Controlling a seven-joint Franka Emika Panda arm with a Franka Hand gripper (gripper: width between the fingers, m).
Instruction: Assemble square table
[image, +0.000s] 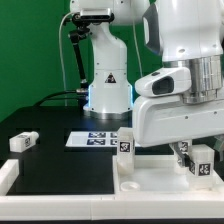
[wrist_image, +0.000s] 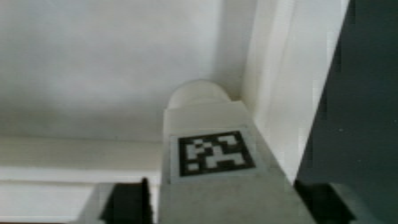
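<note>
One tagged leg (wrist_image: 214, 150) stands between the hand's (wrist_image: 222, 200) two fingers (wrist_image: 128, 203).

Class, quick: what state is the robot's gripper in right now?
Gripper: set either side of a white tagged leg; whether it has closed on the leg cannot be told.

marker board (image: 96, 139): flat on black table (image: 60, 165) | backdrop (image: 30, 50): green (plain)

Black table (image: 60, 165) is carrying marker board (image: 95, 139), one loose leg (image: 22, 142) lying flat, square table top (image: 150, 195), white border rail (image: 10, 178).
</note>
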